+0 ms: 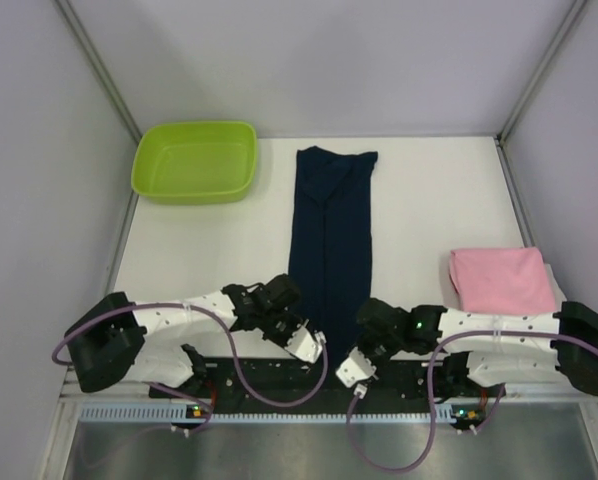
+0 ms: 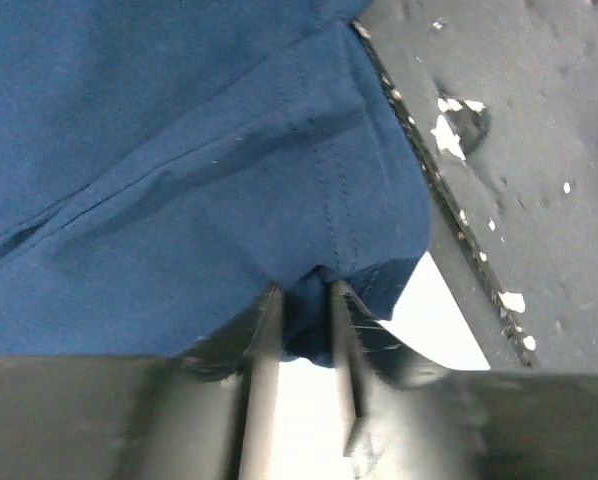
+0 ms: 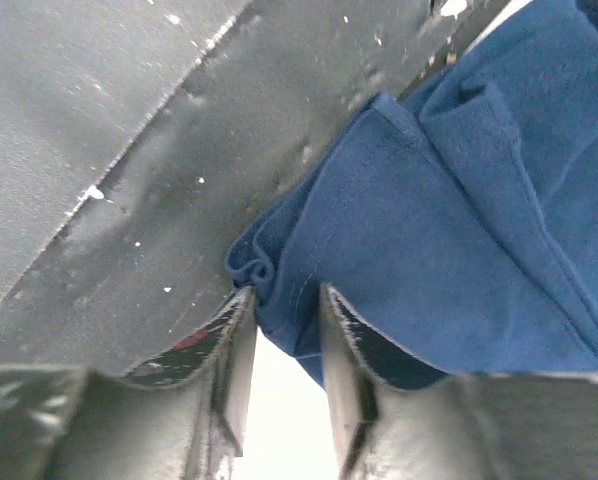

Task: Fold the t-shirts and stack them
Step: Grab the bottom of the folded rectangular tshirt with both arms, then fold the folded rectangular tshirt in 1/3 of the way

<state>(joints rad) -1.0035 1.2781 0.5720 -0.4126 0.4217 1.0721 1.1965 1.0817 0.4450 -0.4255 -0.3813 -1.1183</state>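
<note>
Lying along the middle of the white tabletop (image 1: 409, 200), the navy t-shirt (image 1: 331, 230) is folded into a long strip. The left claw (image 2: 301, 292) and the right claw (image 3: 284, 298) are each clamped on its near hem. A folded pink t-shirt (image 1: 501, 280) rests at the right, a lime green tub (image 1: 194, 160) far left.

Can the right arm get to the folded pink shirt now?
Probably yes: the pink shirt lies bare beside that arm. But the right gripper is shut on the navy shirt, so it must let go first.
</note>
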